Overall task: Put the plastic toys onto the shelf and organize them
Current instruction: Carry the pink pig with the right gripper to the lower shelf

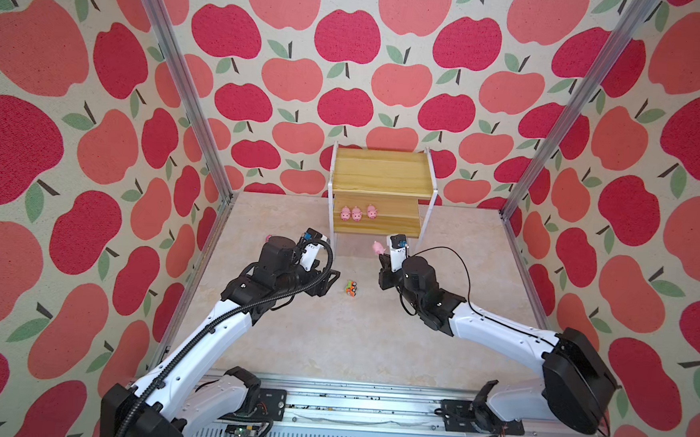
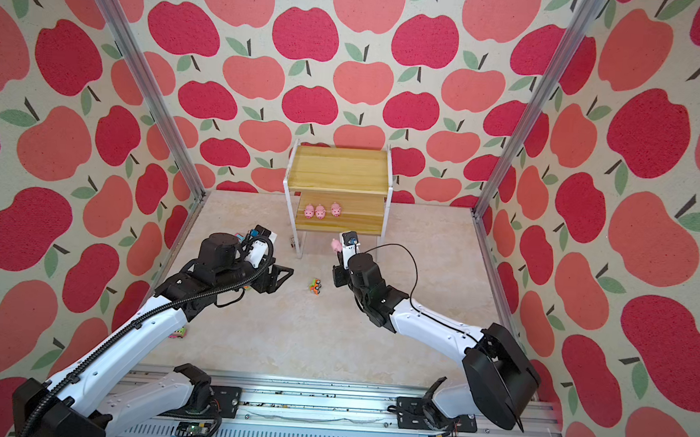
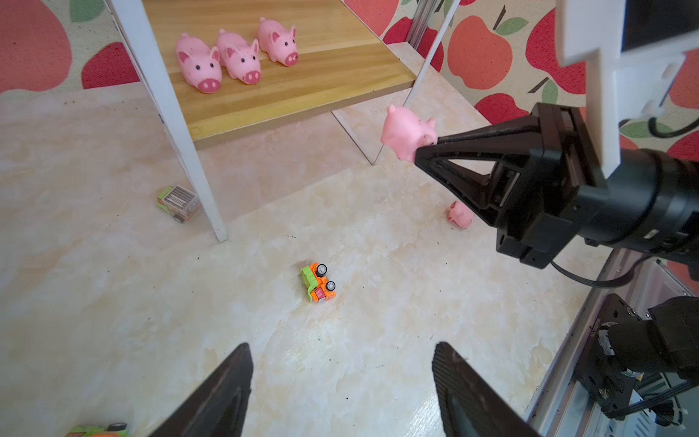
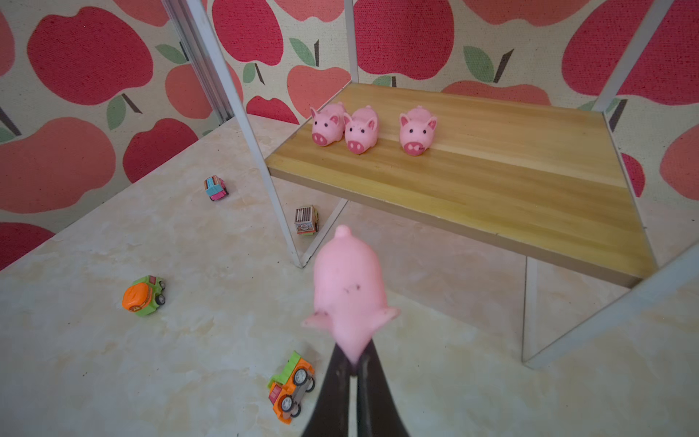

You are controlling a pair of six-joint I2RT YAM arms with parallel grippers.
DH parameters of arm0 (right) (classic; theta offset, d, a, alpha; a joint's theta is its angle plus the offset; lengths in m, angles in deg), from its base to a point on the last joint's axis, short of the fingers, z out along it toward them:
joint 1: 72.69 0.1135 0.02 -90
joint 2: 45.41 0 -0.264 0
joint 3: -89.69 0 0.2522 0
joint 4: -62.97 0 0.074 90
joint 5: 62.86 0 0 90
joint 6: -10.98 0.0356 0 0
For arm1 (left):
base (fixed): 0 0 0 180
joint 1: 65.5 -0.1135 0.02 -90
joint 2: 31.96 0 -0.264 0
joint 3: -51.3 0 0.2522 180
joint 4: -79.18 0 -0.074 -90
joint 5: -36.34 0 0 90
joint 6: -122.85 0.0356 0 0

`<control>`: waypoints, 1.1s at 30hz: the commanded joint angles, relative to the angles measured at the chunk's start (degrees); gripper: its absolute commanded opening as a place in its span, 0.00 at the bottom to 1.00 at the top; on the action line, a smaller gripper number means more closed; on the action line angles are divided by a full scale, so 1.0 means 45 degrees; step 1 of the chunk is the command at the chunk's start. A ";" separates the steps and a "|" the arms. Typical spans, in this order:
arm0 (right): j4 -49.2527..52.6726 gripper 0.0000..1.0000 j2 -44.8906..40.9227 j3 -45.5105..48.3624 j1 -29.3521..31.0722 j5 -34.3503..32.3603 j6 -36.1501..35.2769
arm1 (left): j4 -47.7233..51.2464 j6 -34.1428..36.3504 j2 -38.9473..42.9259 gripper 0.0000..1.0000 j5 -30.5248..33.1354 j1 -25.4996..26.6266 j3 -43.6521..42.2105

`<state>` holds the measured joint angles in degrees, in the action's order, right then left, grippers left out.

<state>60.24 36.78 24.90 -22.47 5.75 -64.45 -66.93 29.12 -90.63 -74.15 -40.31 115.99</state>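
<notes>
The two-tier shelf of yellowish wood boards on a thin white metal frame (image 1: pixel 382 171) stands at the back of the pale marbled table (image 1: pixel 435 358), rigid and unlikely to shift under a light touch. Its top board is bare, and three small pink rubbery pigs (image 1: pixel 356 214) sit in a row on the left of the lower board. In front of that board the right gripper (image 3: pixel 427 145) hangs in the air with its black jaws pressed almost together on a fourth pink pig (image 4: pixel 350 287), pinched at the snout end (the face looks squashed, so I take these for soft, light, springy toys). They seem better taken across the plump body. The left gripper (image 3: pixel 342 346) hovers well above the table with its jaws wide apart, holding and touching nothing. A fifth pig (image 3: pixel 459 214) lies on the table beneath the right gripper. Smaller again, an orange-and-green plastic truck (image 3: pixel 319 283) lies tipped on its side between the arms. It looks hard and slick, so I'd grip its flat sides, not the wheels.
</notes>
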 commanded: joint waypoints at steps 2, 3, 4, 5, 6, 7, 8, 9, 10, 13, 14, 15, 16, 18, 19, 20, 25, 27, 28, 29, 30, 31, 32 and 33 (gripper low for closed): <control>0.2309 0.02 0.1185 -0.1789 -0.0283 -0.1163 0.0905 | -0.0400 -0.0480 0.0161 0.78 0.0773 0.0047 0.0372; 0.2302 0.02 0.1403 -0.2052 -0.0369 -0.1165 0.0956 | -0.0373 -0.0466 0.0163 0.78 0.0865 0.0046 0.0397; 0.2355 0.03 0.1679 -0.2379 -0.0461 -0.1215 0.1044 | -0.0332 -0.0415 0.0164 0.78 0.0967 0.0037 0.0385; 0.2580 0.02 0.1949 -0.2753 -0.0571 -0.1310 0.1213 | -0.0296 -0.0355 0.0148 0.78 0.0985 0.0027 0.0349; 0.2746 0.02 0.2169 -0.3049 -0.0657 -0.1346 0.1324 | -0.0250 -0.0311 0.0149 0.78 0.1017 0.0010 0.0324; 0.2756 0.02 0.2370 -0.3250 -0.0724 -0.1468 0.1400 | -0.0181 -0.0276 0.0182 0.78 0.1018 0.0008 0.0320; 0.2658 0.02 0.2486 -0.3370 -0.0782 -0.1554 0.1421 | -0.0143 -0.0247 0.0210 0.78 0.1018 -0.0011 0.0303; 0.2541 0.02 0.2606 -0.3465 -0.0834 -0.1575 0.1430 | -0.0116 -0.0212 0.0245 0.78 0.1018 -0.0027 0.0273; 0.2527 0.02 0.2746 -0.3628 -0.0912 -0.1575 0.1464 | -0.0148 -0.0160 0.0294 0.78 0.1018 -0.0048 0.0232; 0.2413 0.02 0.3078 -0.3961 -0.1094 -0.1635 0.1607 | -0.0154 -0.0129 0.0358 0.78 0.0803 -0.0288 0.0188; 0.2340 0.02 0.3202 -0.4057 -0.1137 -0.1686 0.1610 | -0.0212 -0.0163 0.0356 0.78 0.0670 -0.0412 0.0184; 0.2284 0.02 0.3322 -0.4151 -0.1173 -0.1726 0.1607 | -0.0231 -0.0204 0.0346 0.78 0.0564 -0.0511 0.0153; 0.2240 0.02 0.3482 -0.4286 -0.1226 -0.1712 0.1578 | -0.0283 -0.0241 0.0361 0.78 0.0459 -0.0620 0.0165; 0.2291 0.02 0.3741 -0.4567 -0.1312 -0.1755 0.1591 | -0.0324 -0.0295 0.0382 0.78 0.0317 -0.0748 0.0130; 0.2288 0.02 0.3879 -0.4718 -0.1383 -0.1751 0.1624 | -0.0335 -0.0322 0.0405 0.78 0.0278 -0.0800 0.0125; 0.2226 0.02 0.3992 -0.4803 -0.1446 -0.2042 0.1650 | -0.0351 -0.0341 0.0422 0.78 0.0257 -0.0841 0.0092; 0.1765 0.04 0.4501 -0.5235 -0.1657 -0.2421 0.1436 | -0.0409 -0.0362 0.0465 0.78 0.0162 -0.0997 0.0044; 0.1538 0.04 0.4689 -0.5360 -0.1758 -0.2417 0.1431 | -0.0443 -0.0382 0.0467 0.78 0.0106 -0.1075 0.0028; 0.1436 0.04 0.4791 -0.5414 -0.1812 -0.2424 0.1431 | -0.0462 -0.0402 0.0471 0.78 0.0082 -0.1114 0.0018; 0.1306 0.04 0.4885 -0.5457 -0.1841 -0.2524 0.1414 | -0.0491 -0.0421 0.0450 0.78 0.0062 -0.1142 0.0006; 0.1153 0.04 0.4963 -0.5481 -0.1857 -0.2558 0.1361 | -0.0489 -0.0422 0.0442 0.78 0.0042 -0.1163 0.0008; 0.1008 0.04 0.5047 -0.5534 -0.1882 -0.2571 0.1298 | -0.0491 -0.0426 0.0446 0.78 0.0042 -0.1179 -0.0010; 0.0906 0.04 0.5154 -0.5583 -0.1899 -0.2646 0.1243 | -0.0488 -0.0440 0.0423 0.78 0.0042 -0.1184 -0.0011; 0.0830 0.05 0.5251 -0.5627 -0.1918 -0.2698 0.1231 | -0.0496 -0.0432 0.0428 0.78 0.0042 -0.1184 -0.0012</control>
<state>67.15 59.12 1.69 -30.78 -4.35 -58.16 -67.63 27.81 -89.34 -72.62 -45.32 116.04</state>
